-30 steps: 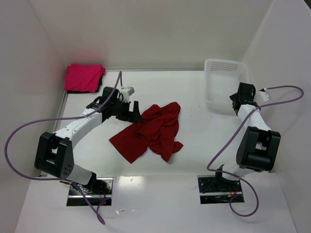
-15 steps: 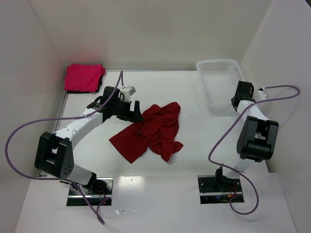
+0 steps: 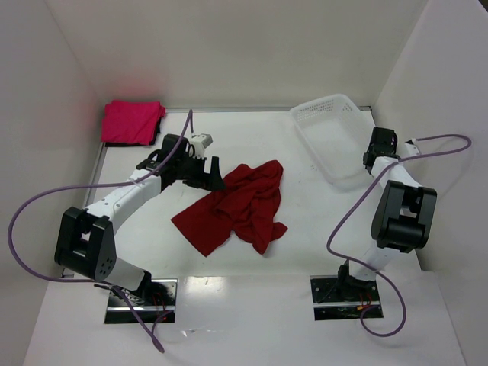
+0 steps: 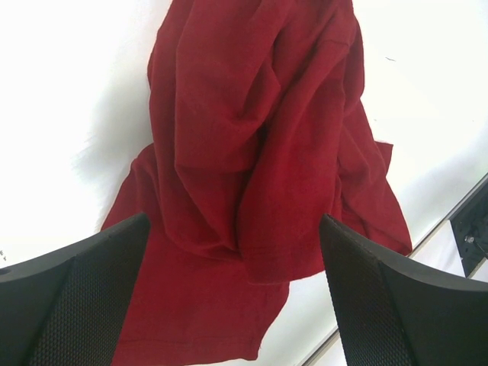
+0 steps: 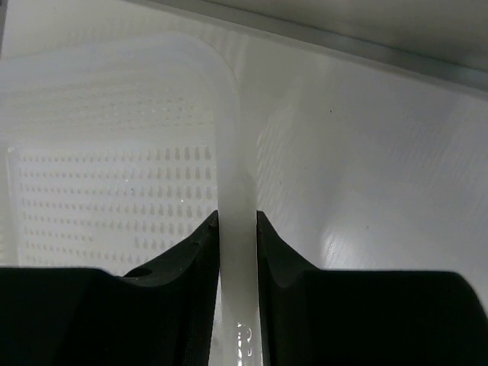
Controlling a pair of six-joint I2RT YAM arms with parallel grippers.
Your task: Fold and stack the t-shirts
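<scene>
The dark crimson t-shirt point(image 3: 240, 204) lies in the middle of the top view, its upper left edge just beside the left gripper point(image 3: 207, 177), which hangs over it with its jaws spread wide. In the left wrist view the two black fingers sit in the lower corners and the red cloth point(image 4: 259, 175) fills the space between and above them, with nothing clamped at the left gripper point(image 4: 232, 221). The pink t-shirt point(image 3: 131, 120) sits in the upper left corner of the top view, close beside the left arm's wrist. At the right edge of that view, the right gripper point(image 3: 374, 156) is at the white mesh basket point(image 3: 328, 137). The right wrist view shows the right gripper point(image 5: 237, 217) drawn narrow and pinching the basket's rim point(image 5: 237, 183). The crimson shirt is crumpled, with deep folds running along it and a flatter flap spread toward the lower left. The pink one is a compact, squarish bundle. The table point(image 3: 305, 229) is plain white and boxed in by white walls. Purple cables loop from each arm down to the base plates at the bottom of the frame.
</scene>
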